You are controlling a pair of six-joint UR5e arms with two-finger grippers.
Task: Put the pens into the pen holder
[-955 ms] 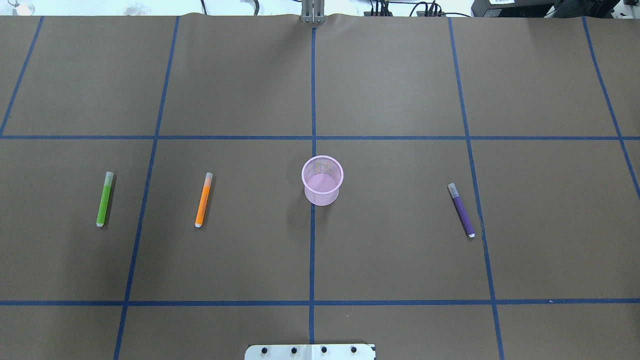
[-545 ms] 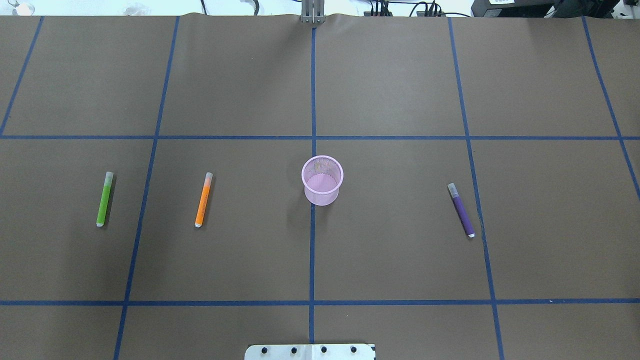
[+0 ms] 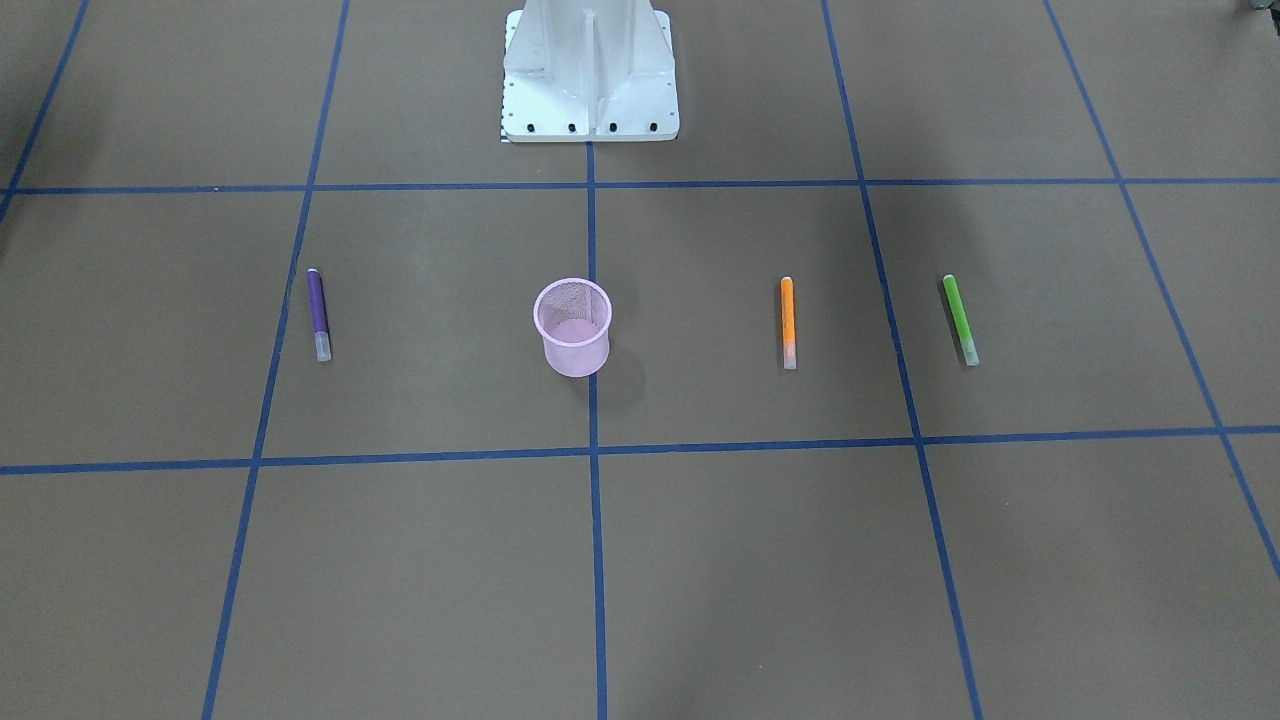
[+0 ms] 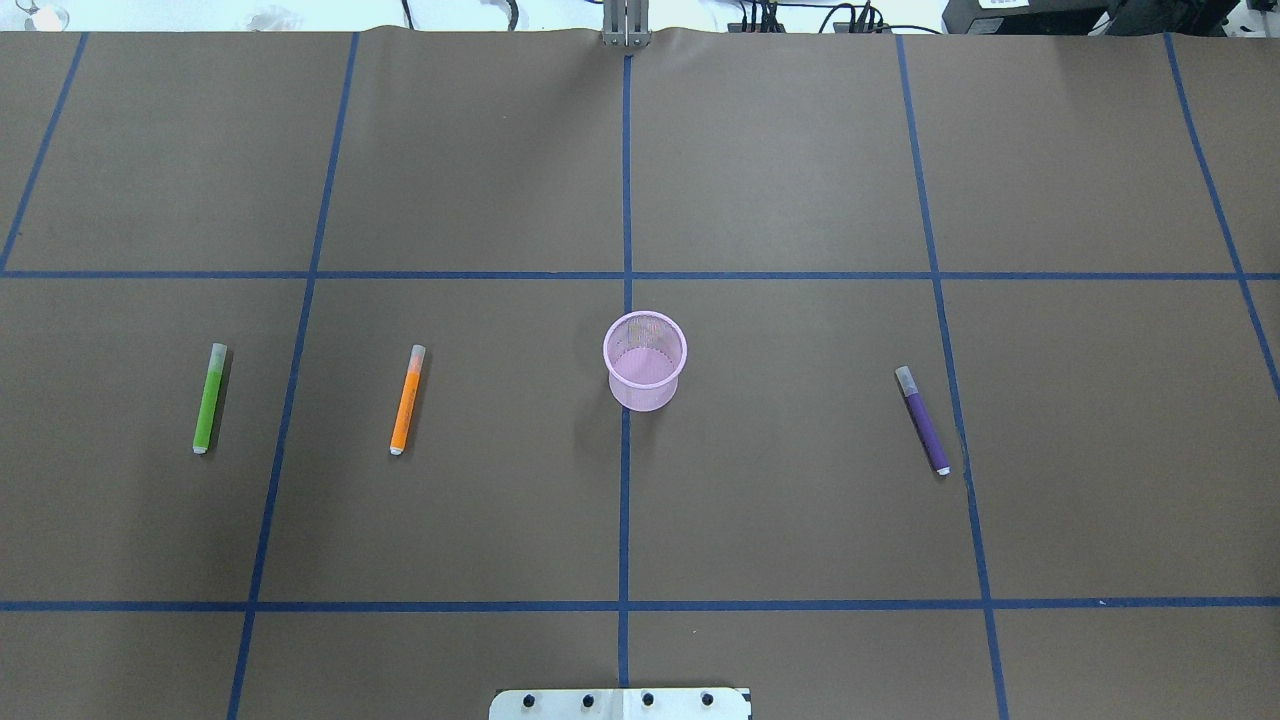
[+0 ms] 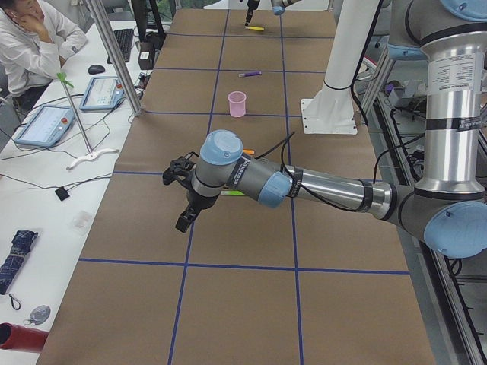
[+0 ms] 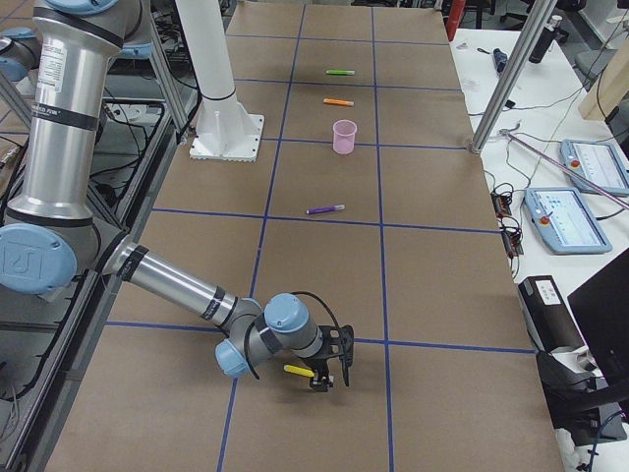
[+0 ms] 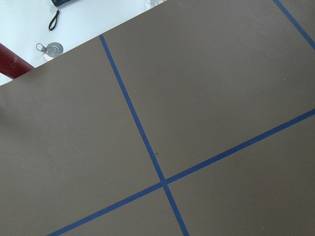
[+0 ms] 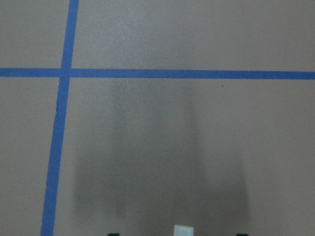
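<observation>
Your left tool point(image 5: 185, 220) hangs over bare tabletop point(image 4: 800, 500), open or shut impossible to tell, and your right tool point(image 6: 329, 379) is beside the yellow pen point(image 6: 298, 371), its grip impossible to tell, and nothing has shifted: the green pen point(image 4: 209, 398), orange pen point(image 4: 405, 400) and purple pen point(image 4: 923, 420) lie flat outside the pen holder point(image 4: 645, 360), so collecting has hardly begun.

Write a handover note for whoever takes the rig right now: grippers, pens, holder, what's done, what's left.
Left gripper: above the table towards its left end; open or shut cannot be told.
Right gripper: low at the right end, right at the yellow pen; whether it grasps it is unclear.
Green pen and orange pen lie flat left of the pen holder, purple pen to its right.
Done: nothing; the holder looks empty.
Left: all four pens.
</observation>
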